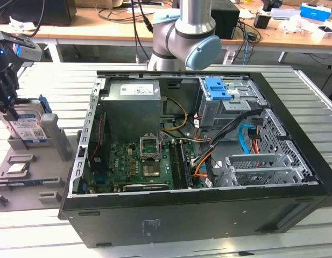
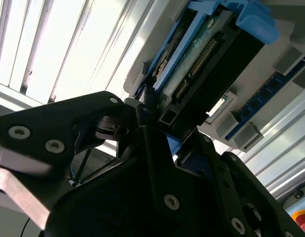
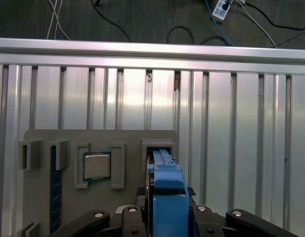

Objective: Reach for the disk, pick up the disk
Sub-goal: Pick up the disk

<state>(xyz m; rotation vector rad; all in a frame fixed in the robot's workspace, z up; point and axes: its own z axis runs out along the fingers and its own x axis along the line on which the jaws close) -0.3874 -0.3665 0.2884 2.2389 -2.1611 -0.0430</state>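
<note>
The trick here, I reckon, is to stay square to the disk (image 1: pixel 29 128), squeeze evenly across its sides and draw it straight out of the slot so it doesn't bind against the grey holder (image 1: pixel 55 141). The disk stands on edge in that holder on the desk (image 1: pixel 53 80), at the exterior view's left, right next to the open computer case (image 1: pixel 209 215). In the first wrist view its blue rail (image 3: pixel 167 197) runs right between my jaws, one to each side, though whether they've clamped it or sit just open, I can't tell.
</note>
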